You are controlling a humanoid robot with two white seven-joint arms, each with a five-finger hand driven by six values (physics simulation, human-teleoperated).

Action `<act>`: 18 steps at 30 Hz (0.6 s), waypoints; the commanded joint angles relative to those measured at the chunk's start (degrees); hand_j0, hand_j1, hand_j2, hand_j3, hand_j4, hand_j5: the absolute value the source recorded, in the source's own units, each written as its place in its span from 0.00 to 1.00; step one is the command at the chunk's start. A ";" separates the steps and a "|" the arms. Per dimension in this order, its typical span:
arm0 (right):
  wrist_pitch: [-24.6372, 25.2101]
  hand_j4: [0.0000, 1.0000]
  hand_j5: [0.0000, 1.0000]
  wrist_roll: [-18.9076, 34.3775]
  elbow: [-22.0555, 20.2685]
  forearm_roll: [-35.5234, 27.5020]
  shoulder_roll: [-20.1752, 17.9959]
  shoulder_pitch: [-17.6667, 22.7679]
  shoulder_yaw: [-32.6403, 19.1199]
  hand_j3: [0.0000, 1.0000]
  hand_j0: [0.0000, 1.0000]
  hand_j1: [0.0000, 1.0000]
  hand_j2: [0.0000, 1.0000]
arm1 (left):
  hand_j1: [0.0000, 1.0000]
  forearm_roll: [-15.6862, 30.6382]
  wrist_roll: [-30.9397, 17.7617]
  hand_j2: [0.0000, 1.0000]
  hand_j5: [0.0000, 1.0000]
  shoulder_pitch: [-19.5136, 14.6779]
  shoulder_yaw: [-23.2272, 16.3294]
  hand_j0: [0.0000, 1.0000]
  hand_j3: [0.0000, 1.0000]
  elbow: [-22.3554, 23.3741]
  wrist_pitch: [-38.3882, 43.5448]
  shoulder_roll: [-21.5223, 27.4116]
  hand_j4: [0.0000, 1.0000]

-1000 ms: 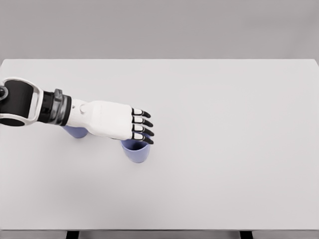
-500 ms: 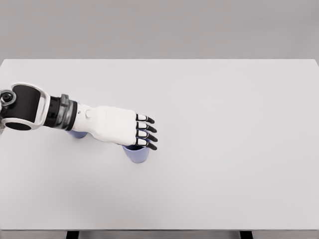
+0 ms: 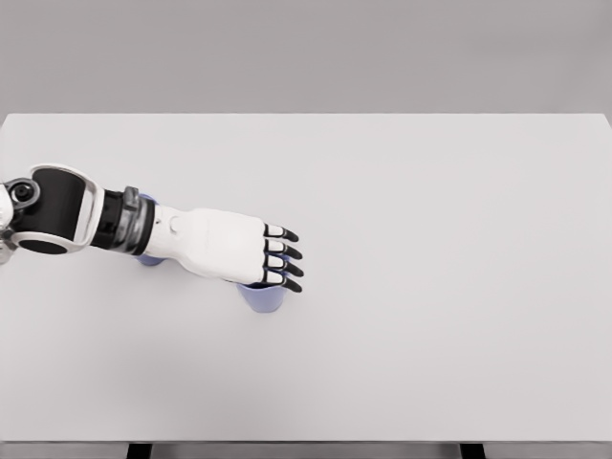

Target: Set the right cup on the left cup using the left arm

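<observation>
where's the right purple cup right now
In the head view the right purple cup stands on the white table, left of centre, just below the left hand; the other purple cup is mostly hidden behind the forearm.

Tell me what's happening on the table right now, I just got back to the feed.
The left hand is stretched out over the right cup, covering most of its rim, fingers extended rather than curled around it, so there is no grasp visible yet. The left cup sits mostly hidden under the forearm, apart from the right cup. Both blue cups are upright on the white table. The right arm is not in view.
</observation>
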 commanded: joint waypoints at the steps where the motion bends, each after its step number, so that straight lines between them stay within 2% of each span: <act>1: 0.00 1.00 1.00 0.01 0.00 0.05 0.00 0.00 0.00 1.00 1.00 1.00 1.00 | 1.00 0.10 0.02 1.00 1.00 0.09 0.08 1.00 1.00 0.00 0.06 -0.27 1.00; 18: 0.00 1.00 1.00 0.01 0.00 -0.04 0.00 0.00 0.00 1.00 1.00 1.00 1.00 | 1.00 -0.34 -0.06 1.00 1.00 0.00 0.17 1.00 1.00 0.35 0.06 -0.45 1.00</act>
